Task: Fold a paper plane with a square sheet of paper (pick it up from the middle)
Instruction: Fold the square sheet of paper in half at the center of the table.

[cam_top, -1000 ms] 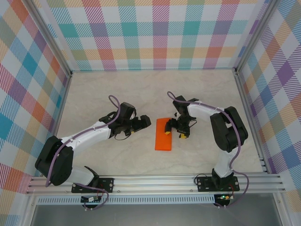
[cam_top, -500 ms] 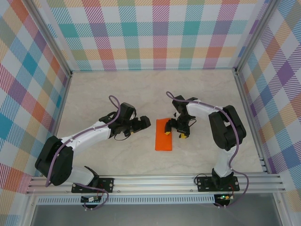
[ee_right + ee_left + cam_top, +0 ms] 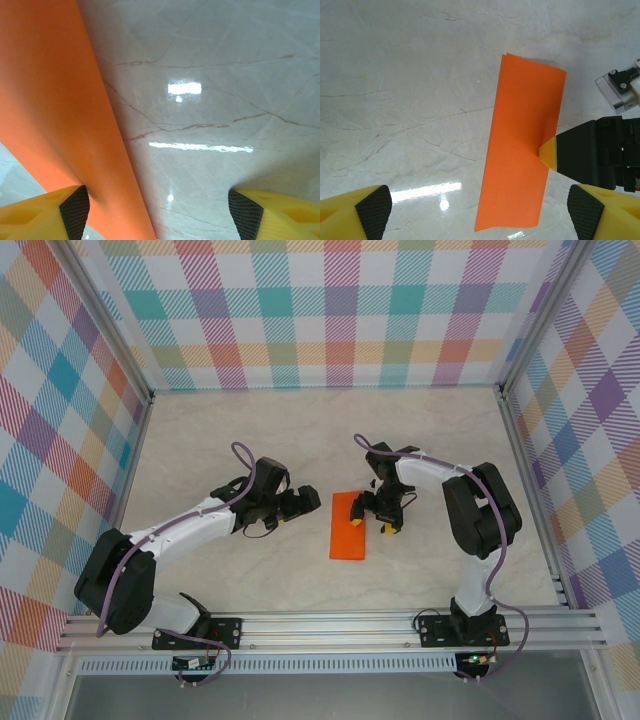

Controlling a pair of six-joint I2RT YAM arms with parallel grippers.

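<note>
Right gripper — jaws wide, one yellow fingertip resting on the edge of the square sheet of paper, which is folded to a strip. Left gripper — jaws wide, holding nothing; the sheet lies flat ahead of it, apart.

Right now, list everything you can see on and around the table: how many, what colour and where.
sheet of paper: one, bright orange, folded to a narrow rectangle, lying flat at the table's middle
table: one, pale marbled top
walls: three, pastel plaid, left, back and right of the table
frame rails: several, silver, along the near edge and up the corners
left gripper: one, black with yellow fingers, open, left of the paper
right gripper: one, black with yellow fingers, open, one finger on the paper's right edge
</note>
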